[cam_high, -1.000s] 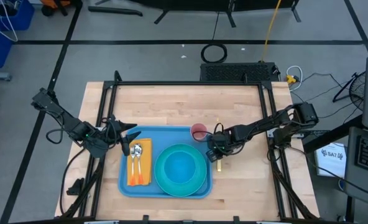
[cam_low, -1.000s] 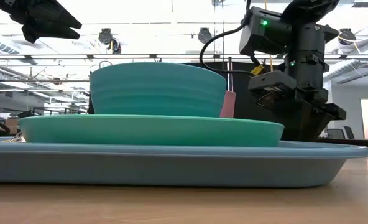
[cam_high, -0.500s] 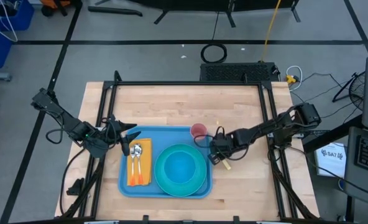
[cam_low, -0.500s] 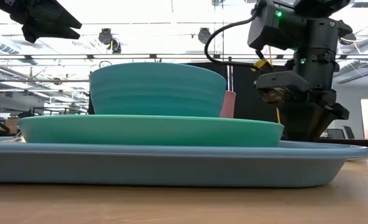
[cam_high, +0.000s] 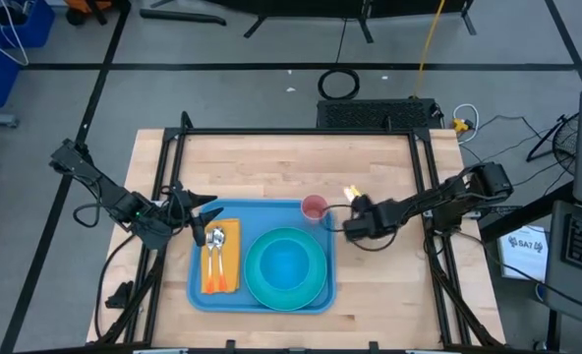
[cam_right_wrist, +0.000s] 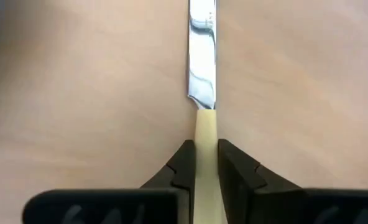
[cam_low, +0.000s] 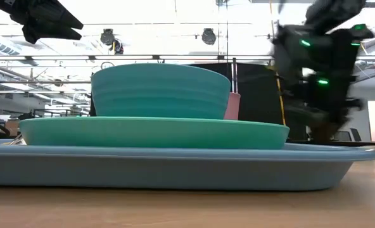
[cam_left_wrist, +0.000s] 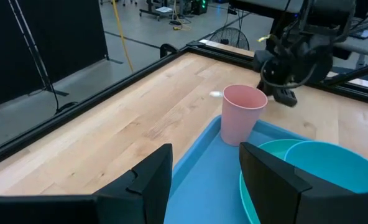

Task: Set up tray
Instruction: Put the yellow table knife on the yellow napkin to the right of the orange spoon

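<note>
From above, the blue tray lies at the table's near middle, carrying an orange napkin with cutlery on it, a turquoise plate holding a bowl, and a pink cup at its far right corner. The left gripper hovers at the tray's left edge; the right gripper is just right of the cup, beside the tray. At table height, the tray fills the foreground under plate and bowl, the cup showing behind. The left wrist camera looks past its own spread fingers — nothing between them — over the tray to the cup and the right arm beyond. The right wrist camera shows its fingers clamped on the pale handle of a knife — blade pointing away over bare wood.
</note>
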